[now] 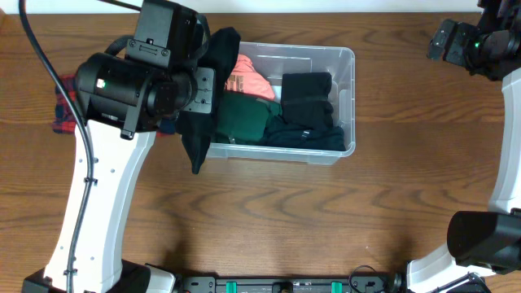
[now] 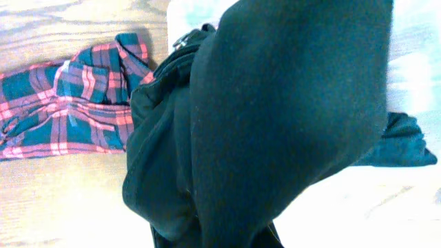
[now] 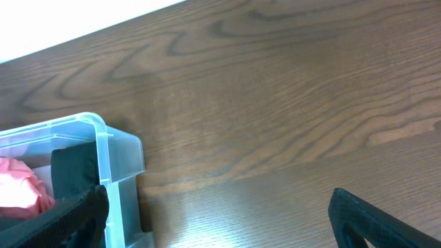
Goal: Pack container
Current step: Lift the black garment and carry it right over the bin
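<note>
Wooden table (image 1: 269, 212) is bearing the container (image 1: 350, 89) toward twelve o'clock. The left gripper (image 1: 202, 85) is clenching a black garment (image 1: 195, 138) that is dangling over the container's nine o'clock rim. It is needing a shift toward three o'clock before letting go. The right gripper (image 3: 220, 219) is hanging spread wide.

I've got a dark wood table (image 1: 326, 220) here, the clear container (image 1: 348, 98) on it, a plaid shirt (image 2: 69, 103) at its left.
</note>
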Motion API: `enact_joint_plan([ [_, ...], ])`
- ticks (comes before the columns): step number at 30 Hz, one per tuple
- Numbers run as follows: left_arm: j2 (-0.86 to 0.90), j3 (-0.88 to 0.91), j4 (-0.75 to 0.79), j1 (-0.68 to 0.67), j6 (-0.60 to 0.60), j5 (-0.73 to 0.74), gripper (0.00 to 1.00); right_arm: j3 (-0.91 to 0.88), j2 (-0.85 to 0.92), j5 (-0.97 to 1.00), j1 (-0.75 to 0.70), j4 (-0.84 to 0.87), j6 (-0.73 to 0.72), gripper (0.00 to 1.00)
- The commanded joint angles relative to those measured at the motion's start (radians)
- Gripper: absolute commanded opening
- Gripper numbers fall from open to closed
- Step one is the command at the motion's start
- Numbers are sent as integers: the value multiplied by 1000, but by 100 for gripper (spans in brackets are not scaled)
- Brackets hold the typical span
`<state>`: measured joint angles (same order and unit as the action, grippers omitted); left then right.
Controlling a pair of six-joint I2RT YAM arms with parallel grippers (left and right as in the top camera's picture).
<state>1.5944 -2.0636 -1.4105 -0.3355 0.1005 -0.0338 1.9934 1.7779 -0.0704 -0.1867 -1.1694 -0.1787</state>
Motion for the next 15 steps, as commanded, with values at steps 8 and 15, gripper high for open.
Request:
enact_joint_plan([
  [8, 26, -42, -11, 2, -13, -34, 6, -5, 1, 3, 4, -2, -11, 99],
  [15, 150, -42, 10, 2, -13, -19, 6, -5, 1, 3, 4, -2, -11, 99],
])
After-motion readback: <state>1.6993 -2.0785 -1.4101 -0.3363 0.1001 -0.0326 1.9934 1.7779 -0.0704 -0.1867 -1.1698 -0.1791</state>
